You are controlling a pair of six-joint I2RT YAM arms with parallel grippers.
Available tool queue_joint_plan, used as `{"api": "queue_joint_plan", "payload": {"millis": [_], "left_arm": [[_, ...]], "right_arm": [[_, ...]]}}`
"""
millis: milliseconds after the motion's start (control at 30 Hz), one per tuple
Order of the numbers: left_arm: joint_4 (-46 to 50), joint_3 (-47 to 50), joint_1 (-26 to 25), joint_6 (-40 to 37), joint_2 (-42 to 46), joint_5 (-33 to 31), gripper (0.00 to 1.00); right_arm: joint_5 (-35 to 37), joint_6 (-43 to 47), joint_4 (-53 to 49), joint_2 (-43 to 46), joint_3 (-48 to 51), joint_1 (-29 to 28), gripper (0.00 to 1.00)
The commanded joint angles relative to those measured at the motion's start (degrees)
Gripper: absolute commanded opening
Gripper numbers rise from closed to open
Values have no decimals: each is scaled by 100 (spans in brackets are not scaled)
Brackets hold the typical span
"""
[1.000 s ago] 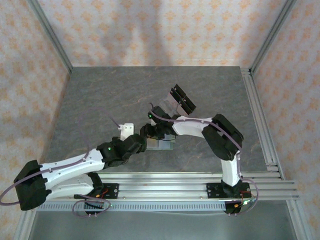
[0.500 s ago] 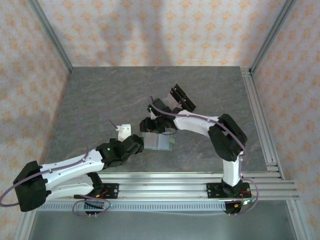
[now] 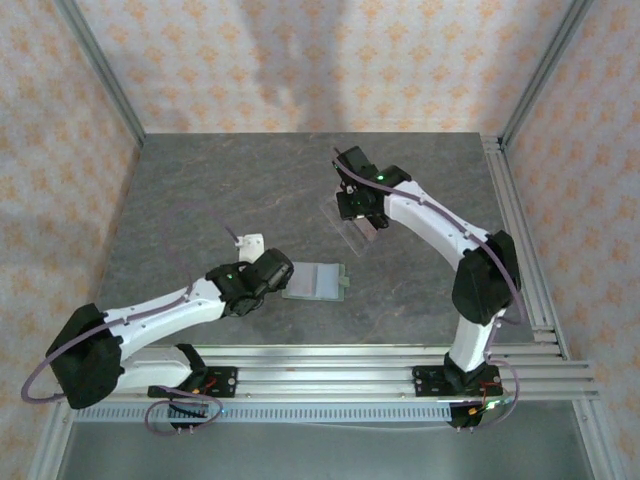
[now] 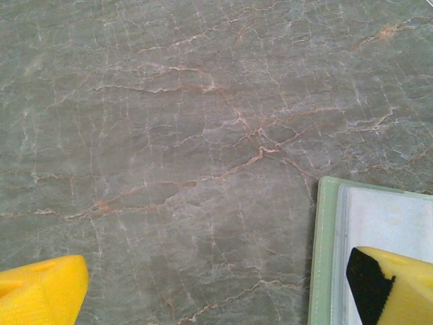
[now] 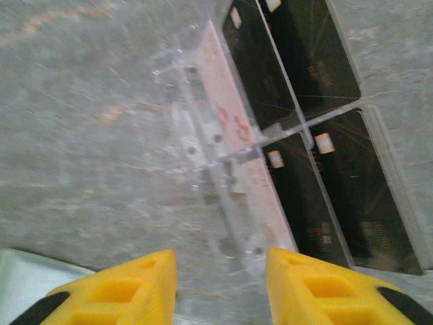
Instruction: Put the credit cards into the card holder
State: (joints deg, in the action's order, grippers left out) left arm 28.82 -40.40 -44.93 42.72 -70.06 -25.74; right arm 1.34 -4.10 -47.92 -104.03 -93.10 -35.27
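Pose: right claw [image 5: 220,261] above acrylic rack [image 5: 223,135] | left claw [image 4: 216,291] at card holder [image 4: 318,257]

Top view: I look down from high behind near edge of desk [image 3: 200,200], whole desk framed. Left wrist: close, facing down, shares card holder [image 4: 379,223] with top. Right wrist: close over clear rack [image 5: 230,169], far centre, shared too.

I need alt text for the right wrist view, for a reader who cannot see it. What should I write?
The right gripper, its two yellow fingers apart, hovers over a clear acrylic rack with black panels, on a grey marbled table.
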Motion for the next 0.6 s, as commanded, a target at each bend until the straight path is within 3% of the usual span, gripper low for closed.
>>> {"api": "queue_joint_plan", "payload": {"millis": [0,567], "left_arm": [[278,-284,55,-137,-179,-47,100],[301,-474,98,-159,-403,16,100]], "right_arm": [[843,576,-709,-287,-197,-25,36],[1146,856,-674,-1146,-478,-24,30]]}}
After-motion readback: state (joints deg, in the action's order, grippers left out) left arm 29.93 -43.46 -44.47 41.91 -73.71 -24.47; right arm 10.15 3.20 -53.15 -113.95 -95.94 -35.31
